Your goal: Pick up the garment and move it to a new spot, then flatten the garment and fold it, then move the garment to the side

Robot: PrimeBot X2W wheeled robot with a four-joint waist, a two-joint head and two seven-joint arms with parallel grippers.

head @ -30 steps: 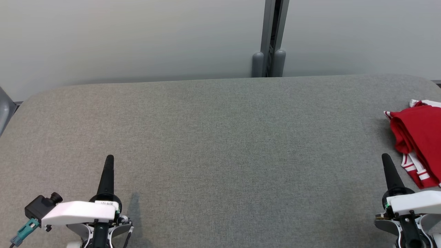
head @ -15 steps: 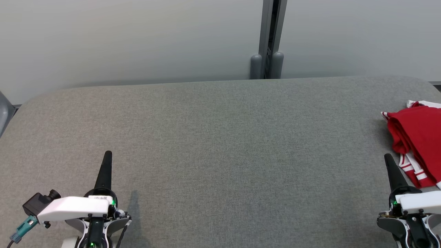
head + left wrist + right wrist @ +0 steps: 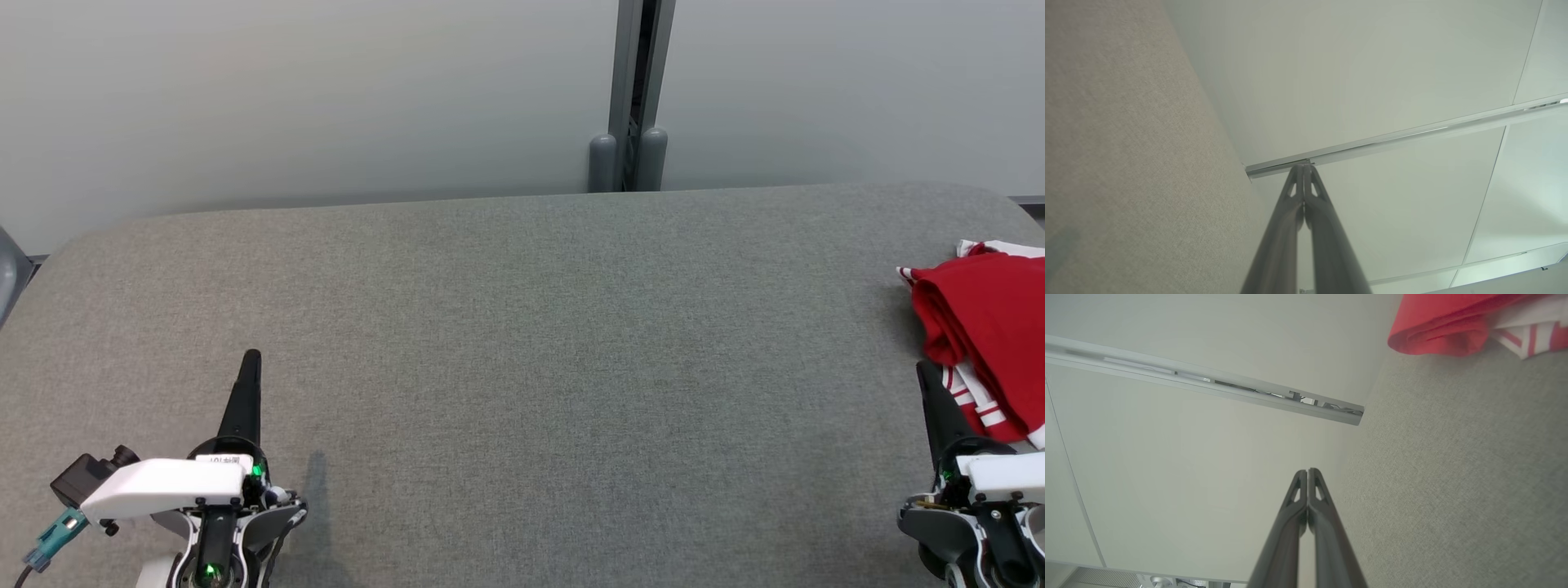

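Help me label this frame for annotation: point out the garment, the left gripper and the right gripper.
garment point(image 3: 988, 310), head view, on its red folded body.
left gripper point(image 3: 251, 359), head view, at its closed fingertips.
right gripper point(image 3: 1307, 471), right wrist view, at its closed fingertips.

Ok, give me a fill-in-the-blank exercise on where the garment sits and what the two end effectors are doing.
1. The crumpled red garment with white striped trim lies on the robot's ____ side of the grey fabric-covered table.
2. The left end effector and the right end effector each hold ____.
3. Each one's long dark fingers are pressed ____.

Missing words: right; nothing; together.
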